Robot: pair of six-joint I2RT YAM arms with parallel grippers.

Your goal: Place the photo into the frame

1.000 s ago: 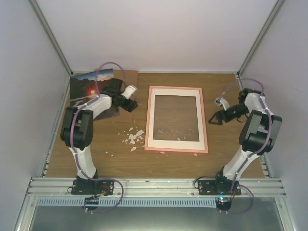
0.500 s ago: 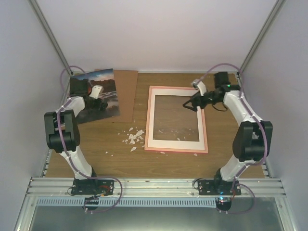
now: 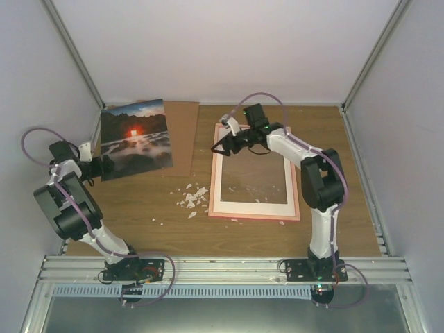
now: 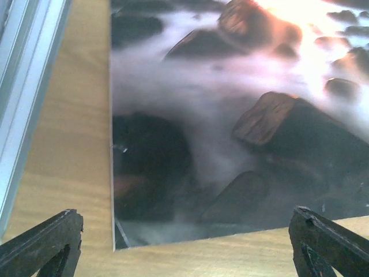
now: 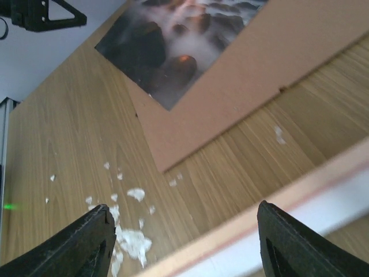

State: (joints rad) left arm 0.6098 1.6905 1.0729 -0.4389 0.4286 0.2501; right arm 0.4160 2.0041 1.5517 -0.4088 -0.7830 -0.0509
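The photo (image 3: 135, 137), a dark misty landscape with a red-orange sun, lies flat at the back left, partly over a brown backing board (image 3: 184, 135). My left gripper (image 3: 107, 166) is low at the photo's near-left corner. In the left wrist view its jaws (image 4: 184, 254) stand wide open, and the photo (image 4: 230, 115) edge lies just ahead of them. The pink frame (image 3: 257, 218) lies flat in the middle with a white mat (image 3: 253, 207) in it. My right gripper (image 3: 216, 147) hovers open at its far-left corner, over the frame edge (image 5: 271, 216).
White crumbs (image 3: 193, 198) are scattered on the wooden table between the backing board and the frame, also seen as crumbs (image 5: 130, 239) near my right fingers. A metal rail (image 4: 23, 86) runs along the left table edge. Enclosure walls stand close on both sides.
The left arm swung out leftward, bringing its gripper back off the photo to its near-left corner, jaws wider. The right arm swept from the right side across the frame to its far-left corner.
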